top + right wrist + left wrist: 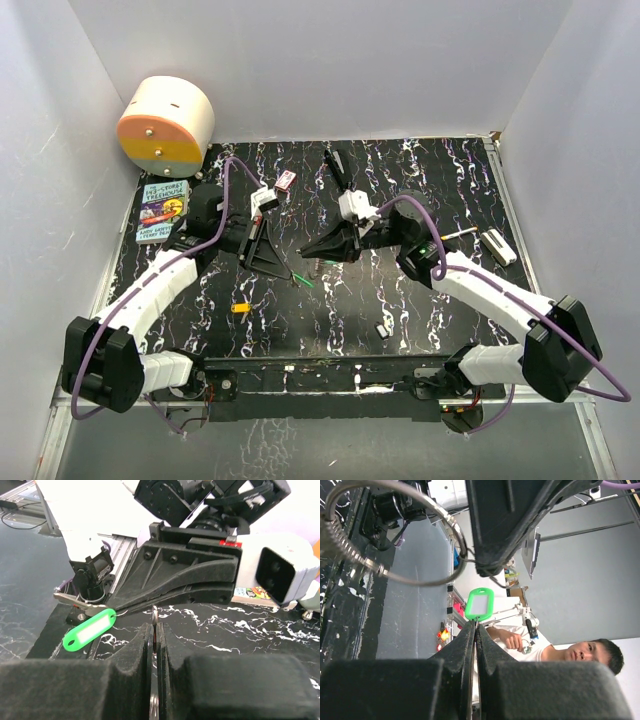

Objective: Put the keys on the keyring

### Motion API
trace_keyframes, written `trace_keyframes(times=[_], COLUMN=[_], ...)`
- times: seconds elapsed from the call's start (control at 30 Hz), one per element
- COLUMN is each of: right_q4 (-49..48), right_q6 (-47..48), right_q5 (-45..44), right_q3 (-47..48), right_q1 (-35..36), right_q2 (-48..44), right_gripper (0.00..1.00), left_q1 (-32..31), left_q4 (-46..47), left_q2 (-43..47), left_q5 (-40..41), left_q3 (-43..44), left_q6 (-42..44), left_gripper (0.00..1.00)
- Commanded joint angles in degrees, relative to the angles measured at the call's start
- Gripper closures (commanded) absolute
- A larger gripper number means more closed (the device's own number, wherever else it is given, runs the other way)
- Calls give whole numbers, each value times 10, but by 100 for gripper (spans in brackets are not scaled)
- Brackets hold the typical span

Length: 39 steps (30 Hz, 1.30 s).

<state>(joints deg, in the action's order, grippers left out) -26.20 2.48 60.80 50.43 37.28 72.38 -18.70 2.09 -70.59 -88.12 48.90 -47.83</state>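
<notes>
Metal keyring sat clamped in your closed right gripper, key pinched in the closed left gripper ahead. Either could've twisted and missed.

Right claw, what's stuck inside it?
The keyring, pinched between the right claw's shut fingers. From its own camera only a thin silver edge shows; the pinched part is covered by the black pads.

open tabletop lies nearer you, save an orange bit and white bit; left pincer, right pincer, keyring and tagged key crowd the middle.
</notes>
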Motion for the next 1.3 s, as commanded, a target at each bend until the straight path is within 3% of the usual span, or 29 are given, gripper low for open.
trace_keyframes(times=[0.0,0.33,1.27], right_q4=[-78,-177,-202], right_q6=[9,-78,-119], right_q5=[25,83,107], right_q3=[34,14,-10], right_q1=[2,14,37], right_q2=[5,17,25], right_gripper=[93,93,93], left_q1=[-15,-31,-32], left_q4=[-21,-43,-78], left_q2=[21,22,34], left_q5=[-99,-100,-99], left_q3=[-5,-7,25], left_q6=[4,13,48], left_gripper=[100,100,100])
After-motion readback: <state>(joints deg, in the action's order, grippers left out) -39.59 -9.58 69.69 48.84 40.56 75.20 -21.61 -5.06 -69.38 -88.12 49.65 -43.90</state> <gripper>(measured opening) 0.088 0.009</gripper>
